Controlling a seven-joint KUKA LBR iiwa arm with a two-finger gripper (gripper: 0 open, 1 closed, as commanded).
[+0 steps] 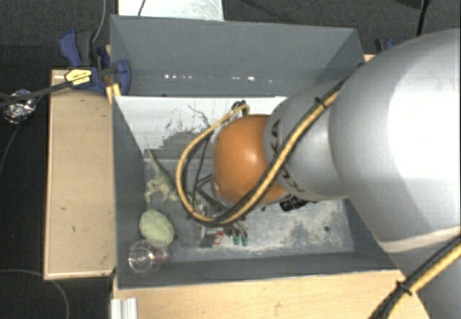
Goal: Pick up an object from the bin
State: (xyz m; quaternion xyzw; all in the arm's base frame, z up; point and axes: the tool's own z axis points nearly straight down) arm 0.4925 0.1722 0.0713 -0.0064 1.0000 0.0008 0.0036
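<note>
Down in the bin [130,166], three loose things lie along the left wall: one pale green toy figure [160,185], one pale green oval lump [156,227] nearer the front, and one clear cup [145,257] in the front-left corner. The claw [215,226] hangs low under the arm's orange cover [241,159], just right of the oval lump. Cables [189,166] and the cover hide it, so its opening and hold cannot be told.

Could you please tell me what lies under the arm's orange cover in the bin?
Beneath the orange cover, the pincer hangs near the floor of the bin. Anything lying directly under them is covered. A pale green oval lies uncovered to their left in the view.
</note>
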